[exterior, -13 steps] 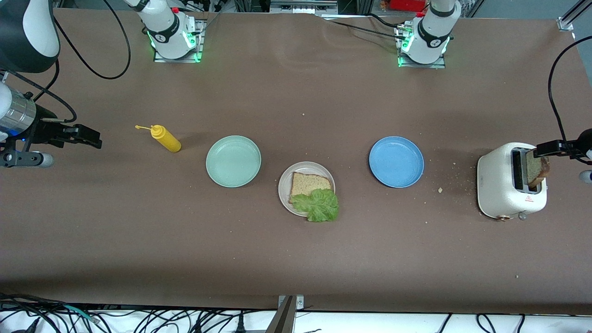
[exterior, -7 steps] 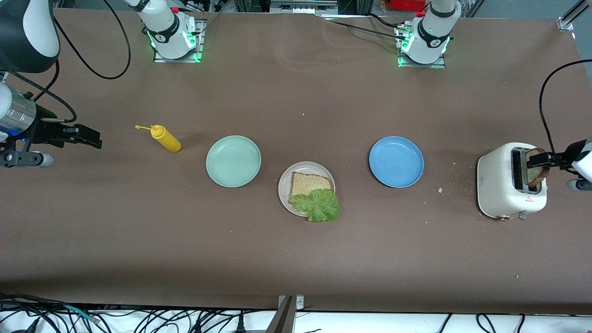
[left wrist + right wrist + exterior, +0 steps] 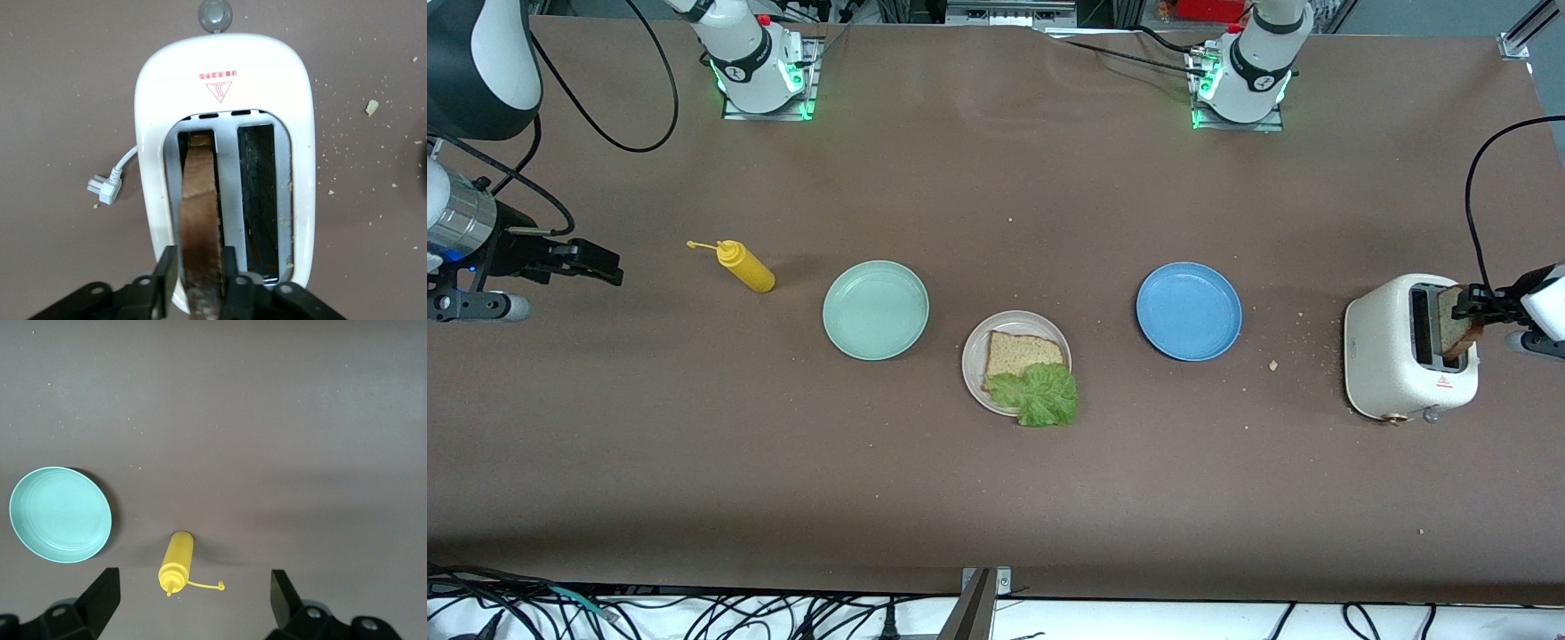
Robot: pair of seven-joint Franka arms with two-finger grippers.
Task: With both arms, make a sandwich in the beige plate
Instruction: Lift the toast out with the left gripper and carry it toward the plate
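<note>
The beige plate (image 3: 971,356) lies mid-table with one bread slice (image 3: 1018,351) on it and a lettuce leaf (image 3: 1040,393) overlapping the slice and the plate's near rim. A second bread slice (image 3: 1456,327) stands upright in a slot of the white toaster (image 3: 1392,356) at the left arm's end. My left gripper (image 3: 1472,307) is over the toaster, shut on that slice's top. In the left wrist view my left gripper (image 3: 199,267) presses both faces of the slice (image 3: 199,207). My right gripper (image 3: 605,264) waits open and empty at the right arm's end.
A yellow mustard bottle (image 3: 749,268) lies beside the mint green plate (image 3: 876,309); both show in the right wrist view, the bottle (image 3: 177,560) and the plate (image 3: 60,513). A blue plate (image 3: 1189,310) sits between the beige plate and the toaster. Crumbs lie near the toaster.
My left gripper has come down onto the bread slice in the toaster and now grips its top. The right arm has not moved.
</note>
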